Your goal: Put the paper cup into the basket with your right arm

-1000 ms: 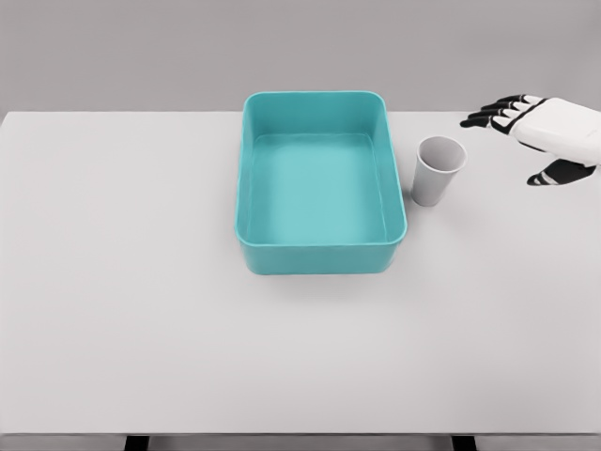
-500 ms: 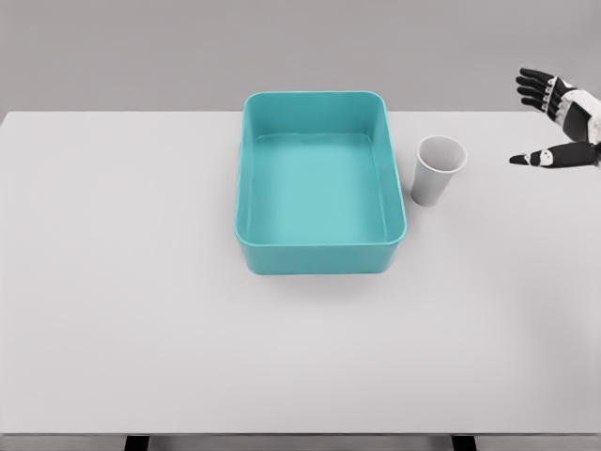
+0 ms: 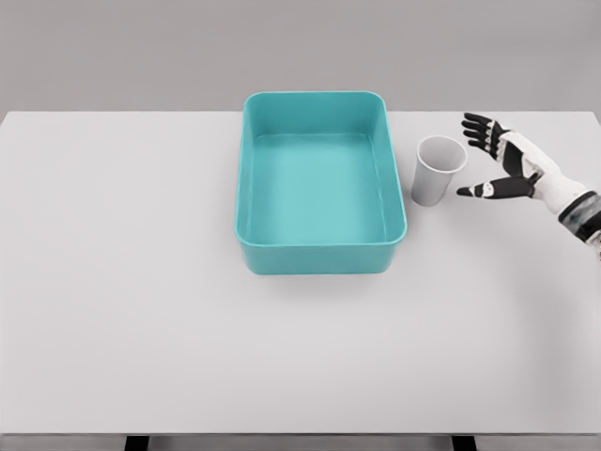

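Note:
A white paper cup stands upright on the table just right of the teal basket. The basket is rectangular and holds nothing. My right hand hovers a short way to the right of the cup, palm turned toward it, fingers spread and thumb apart, open and touching nothing. Its white forearm runs off the right edge. The left arm does not show.
The white table stretches wide around the basket, with its front edge near the bottom of the picture and a grey wall behind.
My right hand has swung down and left from the far right edge and now sits close beside the cup, palm facing it. Cup and basket have not moved.

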You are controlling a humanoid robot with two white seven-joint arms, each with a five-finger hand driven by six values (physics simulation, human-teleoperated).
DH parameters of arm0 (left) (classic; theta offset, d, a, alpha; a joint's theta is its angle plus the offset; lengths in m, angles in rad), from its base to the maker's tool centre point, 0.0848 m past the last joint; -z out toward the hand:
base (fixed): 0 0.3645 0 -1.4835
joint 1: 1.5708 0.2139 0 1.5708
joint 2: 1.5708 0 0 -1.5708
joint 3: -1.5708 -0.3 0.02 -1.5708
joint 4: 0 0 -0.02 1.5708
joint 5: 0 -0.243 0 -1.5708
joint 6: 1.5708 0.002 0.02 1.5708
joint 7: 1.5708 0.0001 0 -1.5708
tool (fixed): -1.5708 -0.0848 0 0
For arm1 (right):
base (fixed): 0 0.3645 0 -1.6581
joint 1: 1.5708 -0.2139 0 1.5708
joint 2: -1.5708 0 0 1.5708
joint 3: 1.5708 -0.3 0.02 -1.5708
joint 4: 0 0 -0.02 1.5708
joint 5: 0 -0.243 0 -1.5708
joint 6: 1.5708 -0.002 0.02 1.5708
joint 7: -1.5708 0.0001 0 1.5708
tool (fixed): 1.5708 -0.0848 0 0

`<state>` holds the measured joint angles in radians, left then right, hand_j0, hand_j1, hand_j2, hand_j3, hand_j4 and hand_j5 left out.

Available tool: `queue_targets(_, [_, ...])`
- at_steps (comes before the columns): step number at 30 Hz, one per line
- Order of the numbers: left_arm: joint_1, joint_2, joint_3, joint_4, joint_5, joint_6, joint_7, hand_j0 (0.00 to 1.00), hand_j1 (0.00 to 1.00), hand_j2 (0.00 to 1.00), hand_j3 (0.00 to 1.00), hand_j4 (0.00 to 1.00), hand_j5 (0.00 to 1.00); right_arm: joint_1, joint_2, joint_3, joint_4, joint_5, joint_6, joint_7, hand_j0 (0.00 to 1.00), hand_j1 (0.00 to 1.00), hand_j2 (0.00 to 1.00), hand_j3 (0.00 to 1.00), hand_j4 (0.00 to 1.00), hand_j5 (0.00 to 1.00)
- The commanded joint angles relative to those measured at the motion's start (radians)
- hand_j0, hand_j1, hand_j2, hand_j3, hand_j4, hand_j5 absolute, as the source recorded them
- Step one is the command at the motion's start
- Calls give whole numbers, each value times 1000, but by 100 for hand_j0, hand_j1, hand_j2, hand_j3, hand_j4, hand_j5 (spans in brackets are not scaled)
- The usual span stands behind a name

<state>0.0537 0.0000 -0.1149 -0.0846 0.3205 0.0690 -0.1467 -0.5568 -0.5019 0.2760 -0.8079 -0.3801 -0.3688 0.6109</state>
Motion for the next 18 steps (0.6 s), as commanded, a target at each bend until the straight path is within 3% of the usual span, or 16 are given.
queue_targets(1, [0, 0, 0, 0, 0, 0, 1, 100, 100, 100, 100, 100, 100, 0, 8, 0, 4, 4, -1, 0, 100, 100, 100, 100, 100, 100])
queue_targets(18, [2, 0, 0, 0, 0, 0, -1, 100, 100, 100, 100, 100, 100, -29, 54, 25, 3, 27, 2, 0, 100, 100, 100, 100, 100, 100])
